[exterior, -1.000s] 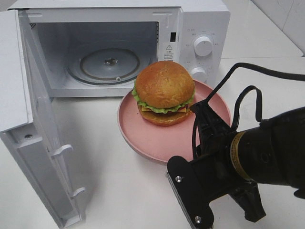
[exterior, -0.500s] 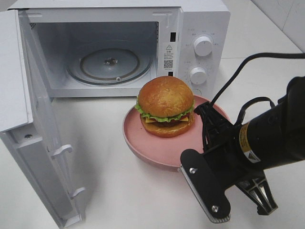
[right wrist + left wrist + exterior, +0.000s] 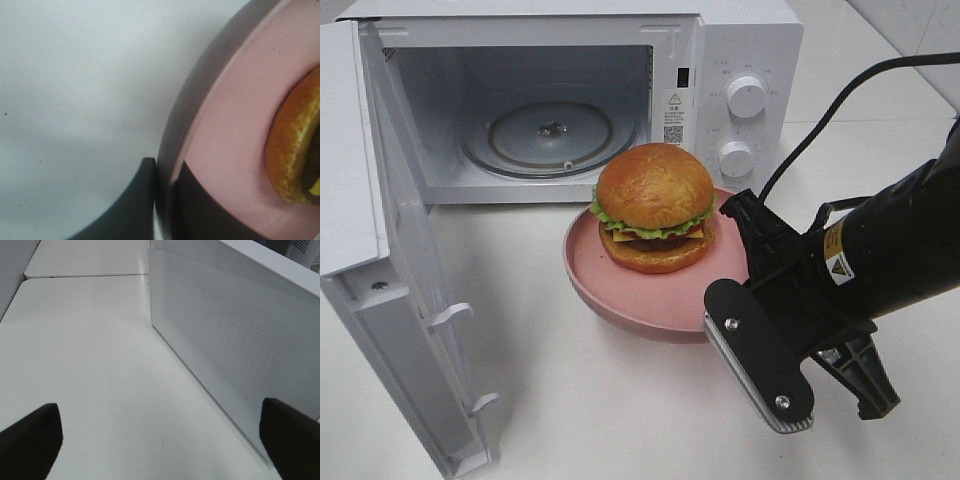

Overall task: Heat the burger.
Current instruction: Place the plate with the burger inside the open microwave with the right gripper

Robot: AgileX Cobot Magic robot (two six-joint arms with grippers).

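Observation:
The burger (image 3: 655, 205), with a golden bun, green lettuce and cheese, sits on a round pink plate (image 3: 640, 295) in front of the open microwave (image 3: 740, 60). My right gripper (image 3: 740, 228) comes in from the right and is shut on the plate's right rim, holding the plate slightly off the table. In the right wrist view, the right gripper (image 3: 167, 192) has one dark finger on each side of the plate (image 3: 235, 125) rim, with the burger (image 3: 295, 150) at the edge. My left gripper (image 3: 160, 440) is open and holds nothing. It is out of the high view.
The microwave door (image 3: 380, 250) is swung wide open on the left, and the glass turntable (image 3: 550, 135) shows inside. The door's perforated outer face (image 3: 225, 340) stands close beside my left gripper. White table surrounds everything.
My right arm has turned and shifted. The plate with the burger first dropped nearer to the front, then moved back a little left towards the microwave opening. The grip on the rim has held.

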